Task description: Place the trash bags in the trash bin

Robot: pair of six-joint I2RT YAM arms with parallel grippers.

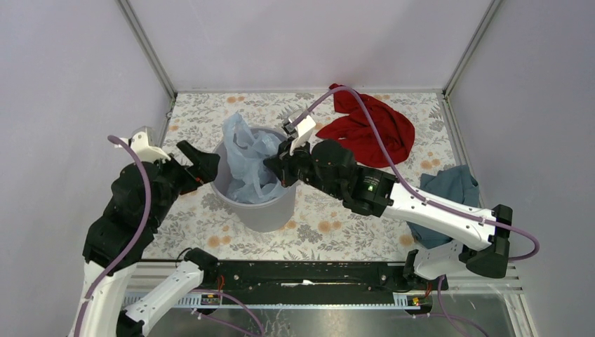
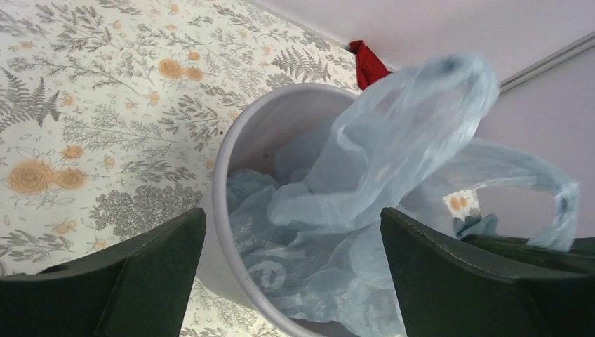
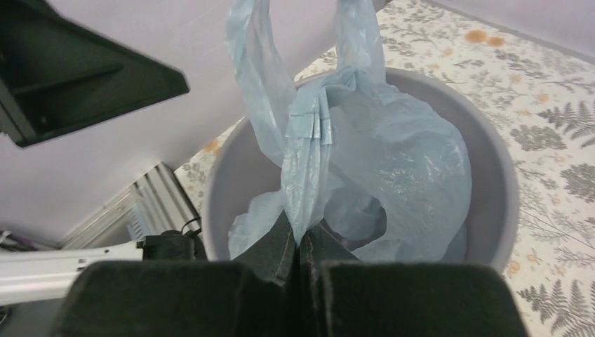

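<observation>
Right wrist view shows your right gripper [image 3: 300, 242] pinched shut on a fold of the trash bag [image 3: 393, 154]. Most of the bag sits inside the trash bin [image 3: 491, 210], with its handle loops standing above the rim. Your left gripper [image 2: 291, 232] stands wide beside the bin, holding nothing. Stuffing stage, by my judgement. Next you must press the loops down, then release. The bin floor is hidden under plastic.
</observation>
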